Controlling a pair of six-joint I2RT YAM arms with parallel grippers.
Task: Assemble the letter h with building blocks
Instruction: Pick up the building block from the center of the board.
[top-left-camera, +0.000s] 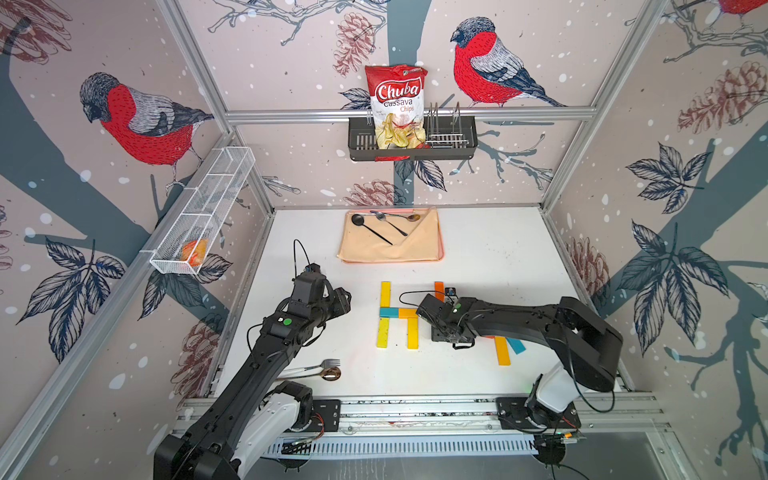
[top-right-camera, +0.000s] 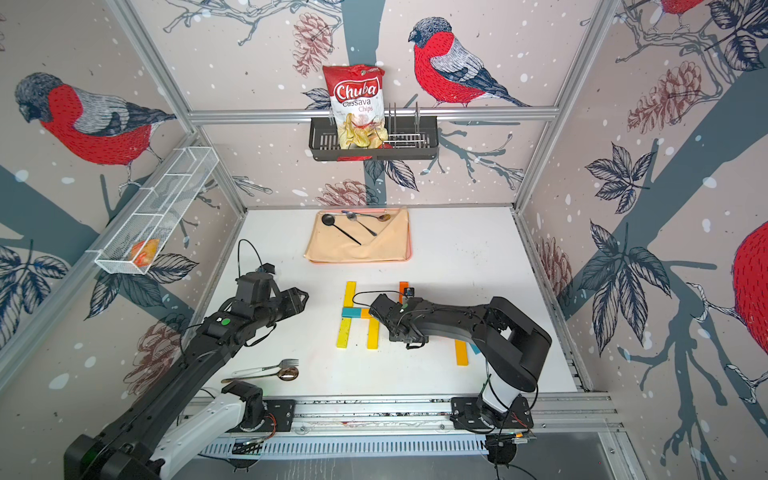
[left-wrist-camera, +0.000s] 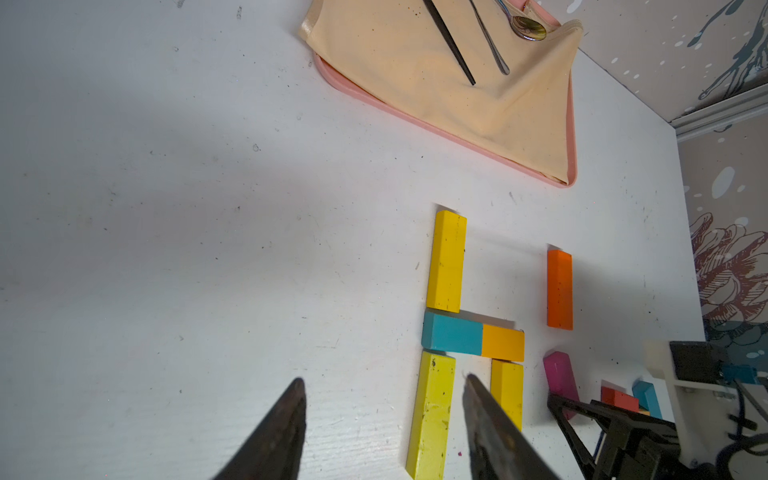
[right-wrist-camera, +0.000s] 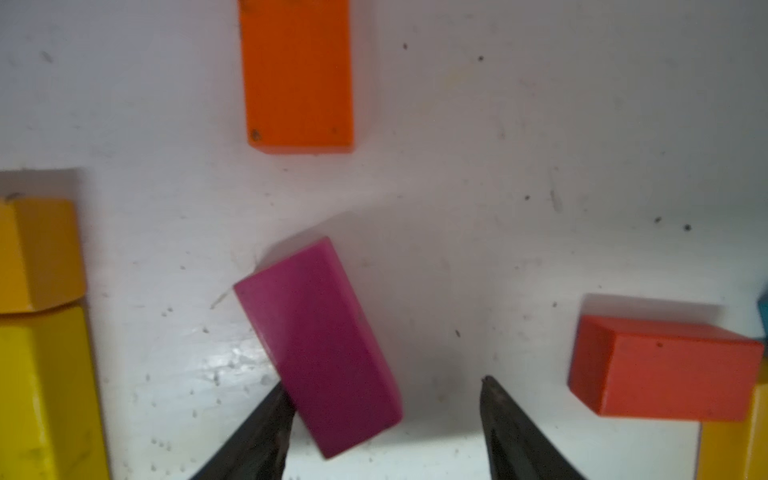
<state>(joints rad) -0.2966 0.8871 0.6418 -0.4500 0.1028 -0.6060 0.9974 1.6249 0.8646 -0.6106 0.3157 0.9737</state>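
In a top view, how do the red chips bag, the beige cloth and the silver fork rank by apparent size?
1. Red chips bag and beige cloth: about equal, unranked.
2. Silver fork: smallest.

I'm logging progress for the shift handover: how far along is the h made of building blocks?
Done: upper yellow block, teal block and lower yellow block form the stem; amber block and yellow leg appear to complete a lowercase h. In hand: right gripper open around the askew magenta block, not clamped. Remaining: possibly nothing; the orange block lies apart.
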